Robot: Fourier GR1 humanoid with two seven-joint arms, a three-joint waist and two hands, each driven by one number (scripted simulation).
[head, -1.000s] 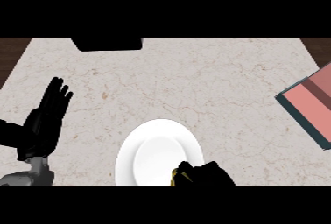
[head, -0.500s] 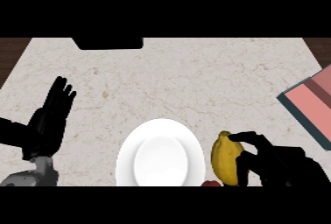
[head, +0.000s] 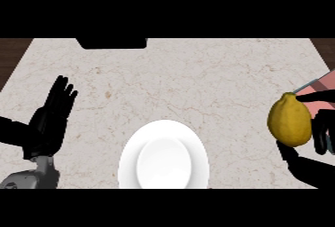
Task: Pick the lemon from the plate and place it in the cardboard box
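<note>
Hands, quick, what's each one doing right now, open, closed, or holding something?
Left hand: open, fingers straight, resting at the view's left, holding nothing.
Right hand: shut on the lemon, held at the view's right edge, off the plate.

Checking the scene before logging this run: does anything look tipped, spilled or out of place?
Nothing stands out. The plate lies flat on the counter, the right hand holds the lemon beside the box, and the left hand rests open.
</note>
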